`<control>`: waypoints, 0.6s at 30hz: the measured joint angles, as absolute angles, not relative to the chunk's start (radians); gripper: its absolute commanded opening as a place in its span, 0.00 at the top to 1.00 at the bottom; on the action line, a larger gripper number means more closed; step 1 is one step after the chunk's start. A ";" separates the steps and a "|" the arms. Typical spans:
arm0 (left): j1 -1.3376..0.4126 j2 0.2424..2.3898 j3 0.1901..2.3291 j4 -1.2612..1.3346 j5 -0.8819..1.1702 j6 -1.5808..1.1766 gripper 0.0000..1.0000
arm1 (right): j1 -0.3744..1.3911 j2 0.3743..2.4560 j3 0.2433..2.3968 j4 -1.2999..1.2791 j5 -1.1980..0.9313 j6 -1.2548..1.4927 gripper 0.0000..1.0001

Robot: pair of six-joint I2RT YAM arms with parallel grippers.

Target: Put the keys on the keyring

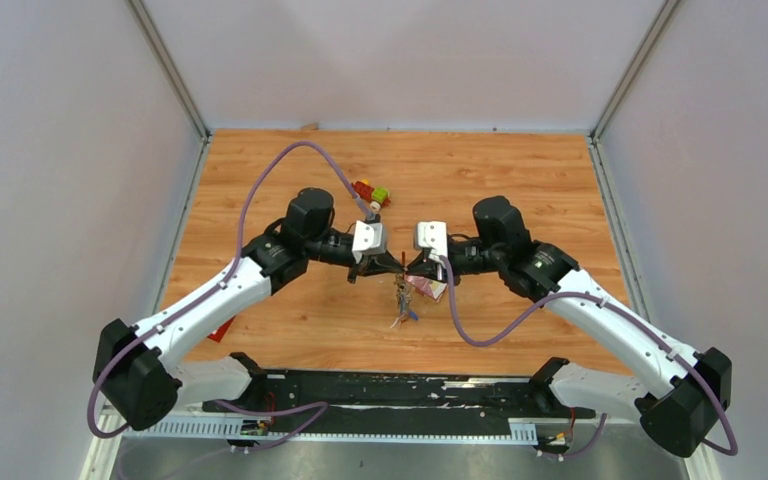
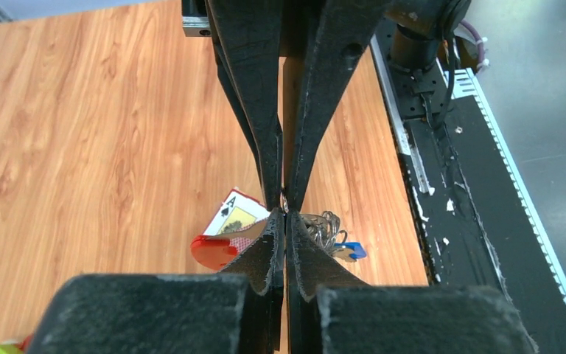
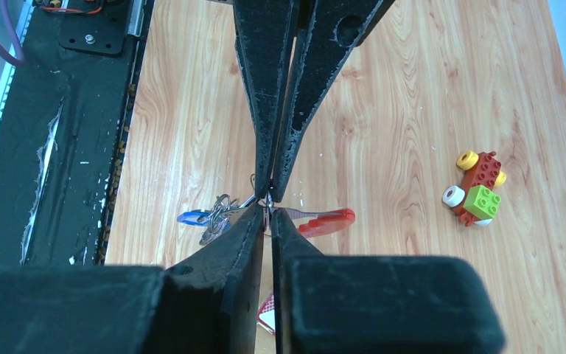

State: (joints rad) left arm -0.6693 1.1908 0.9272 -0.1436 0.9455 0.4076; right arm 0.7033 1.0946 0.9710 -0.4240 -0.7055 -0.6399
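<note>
The left pincer (image 2: 286,217) is seen closed almost completely, only a hairline gap being left between its jaws. The right pincer (image 3: 269,214) is closed to the same degree. The two are brought tip to tip above the middle of the wooden worktop (image 1: 520,180). A thin piece of bright wire is caught where the four tips meet, and it is taken to be the ring of the keyring (image 3: 323,222). The wire is too fine for the exact hold of each pincer to be made out.

The keyring is thus held clear of the worktop between the two pincers. Its red fob (image 2: 216,251) is stretched out to one side of the tips. On the other side the keys (image 3: 217,214) are bunched in a silver tangle close to the tips, with one blue key head (image 3: 191,217) at the outer end. In the top view the bunch is seen hanging just below the joined tips
</note>
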 measured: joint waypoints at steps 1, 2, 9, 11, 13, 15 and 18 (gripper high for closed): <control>-0.674 1.191 0.940 -0.167 0.929 0.408 1.00 | 0.703 1.095 0.971 -0.422 -0.705 -0.641 0.85; -0.680 1.190 0.955 -0.195 0.907 0.409 1.00 | 0.703 1.095 0.971 -0.420 -0.705 -0.641 0.83; -0.713 1.190 1.006 -0.345 0.780 0.410 1.00 | 0.703 1.095 0.971 -0.420 -0.717 -0.640 0.68; -0.717 1.190 1.018 -0.380 0.757 0.410 1.00 | 0.703 1.092 0.971 -0.421 -0.729 -0.641 0.67; -0.722 1.190 1.032 -0.410 0.738 0.409 1.00 | 0.703 1.090 0.971 -0.421 -0.743 -0.641 0.67; -0.727 1.190 1.046 -0.433 0.726 0.409 1.00 | 0.703 1.089 0.971 -0.421 -0.759 -0.641 0.67; -0.738 1.189 1.054 -0.449 0.724 0.410 1.00 | 0.703 1.090 0.971 -0.421 -0.778 -0.641 0.68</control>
State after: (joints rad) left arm -0.7376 1.1893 1.0542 -0.4492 0.7242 0.4095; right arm 0.7033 1.0897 0.9714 -0.4213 -0.7780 -0.6407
